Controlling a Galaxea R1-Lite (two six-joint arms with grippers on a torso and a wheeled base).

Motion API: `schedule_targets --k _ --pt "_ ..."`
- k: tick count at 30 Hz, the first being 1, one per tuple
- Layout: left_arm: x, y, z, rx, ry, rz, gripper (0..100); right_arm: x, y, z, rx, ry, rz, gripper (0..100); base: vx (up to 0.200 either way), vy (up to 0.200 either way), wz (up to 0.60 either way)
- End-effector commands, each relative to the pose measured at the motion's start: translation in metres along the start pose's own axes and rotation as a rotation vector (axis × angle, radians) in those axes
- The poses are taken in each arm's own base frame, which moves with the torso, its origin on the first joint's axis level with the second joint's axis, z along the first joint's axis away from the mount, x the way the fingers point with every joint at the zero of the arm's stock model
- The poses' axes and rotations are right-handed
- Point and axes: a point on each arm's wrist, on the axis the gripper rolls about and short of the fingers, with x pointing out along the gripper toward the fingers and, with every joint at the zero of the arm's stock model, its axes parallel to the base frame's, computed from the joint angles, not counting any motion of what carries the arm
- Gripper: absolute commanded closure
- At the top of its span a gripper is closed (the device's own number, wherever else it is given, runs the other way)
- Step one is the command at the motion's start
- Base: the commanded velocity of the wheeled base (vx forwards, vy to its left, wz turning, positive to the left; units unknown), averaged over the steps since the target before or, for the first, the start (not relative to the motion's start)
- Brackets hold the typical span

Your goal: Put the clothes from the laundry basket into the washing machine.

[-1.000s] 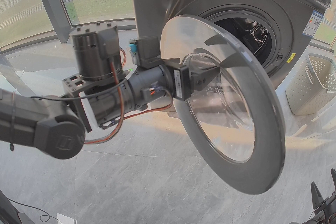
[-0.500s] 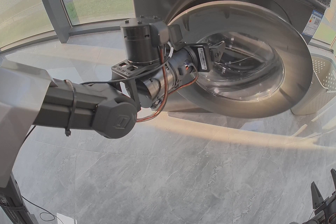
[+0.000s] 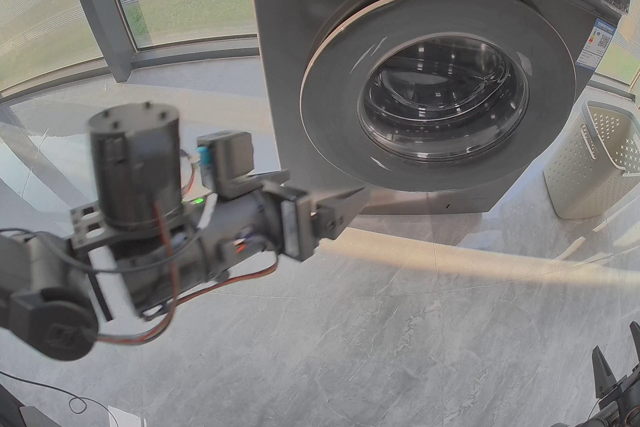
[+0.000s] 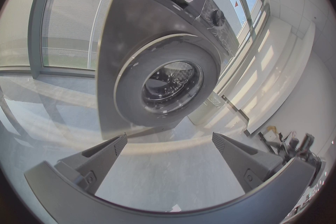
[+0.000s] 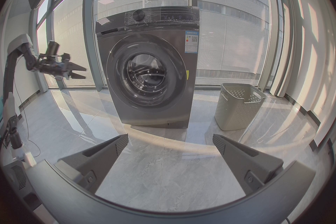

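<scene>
Washing machine (image 3: 427, 1) upright on floor (image 3: 400, 328), door (image 3: 333, 115) shut, facing robot. Laundry basket (image 3: 600, 161) upright, right of it. Left hand (image 3: 350, 208) level, spread wide, empty, pointing at machine's lower left. Right hand (image 5: 170, 139) low, spread wide, empty.

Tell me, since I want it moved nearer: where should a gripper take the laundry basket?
Probably the top rim of the laundry basket, from above, one finger inside the wall and one outside. It stands upright with its top open and the rim thin, while the body looks too wide to span.
</scene>
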Motion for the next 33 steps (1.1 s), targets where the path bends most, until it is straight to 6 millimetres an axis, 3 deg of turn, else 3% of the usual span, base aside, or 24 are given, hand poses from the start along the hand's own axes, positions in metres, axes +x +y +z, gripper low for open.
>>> schedule_targets --k 1,3,6,10,16,23,29,32,33 --pt "-0.17 0.032 -0.051 0.092 -0.052 0.036 0 0.0 0.0 -0.005 0.0 0.006 0.0 0 0.0 0.0 0.0" --pt "-0.201 0.042 -0.066 0.146 -0.114 0.106 0 0.0 0.0 -0.005 0.0 0.006 -0.001 0 0.0 0.0 0.0" --pt "-0.228 0.048 -0.089 0.156 -0.143 0.162 0 0.0 0.0 -0.005 0.0 0.006 -0.001 0 0.0 0.0 0.0" --pt "-0.249 0.049 -0.105 0.16 -0.179 0.235 0 0.0 0.0 -0.005 0.0 0.006 0.0 0 0.0 0.0 0.0" --pt "-0.263 0.048 -0.119 0.173 -0.207 0.33 0 0.0 0.0 -0.005 0.0 0.006 -0.001 0 0.0 0.0 0.0" --pt "-0.283 0.041 -0.15 0.189 -0.239 0.454 0 0.0 0.0 -0.005 0.0 0.006 0.0 0 0.0 0.0 0.0" --pt "-0.283 0.042 -0.158 0.178 -0.23 0.515 0 0.0 0.0 -0.005 0.0 0.006 0.0 0 0.0 0.0 0.0" --pt "-0.283 0.043 -0.161 0.174 -0.216 0.614 0 0.0 0.0 -0.005 0.001 0.006 -0.001 0 0.0 0.0 0.0" --pt "-0.283 0.041 -0.17 0.183 -0.176 0.67 0 0.0 0.0 -0.005 0.0 0.006 0.0 0 0.0 0.0 0.0"
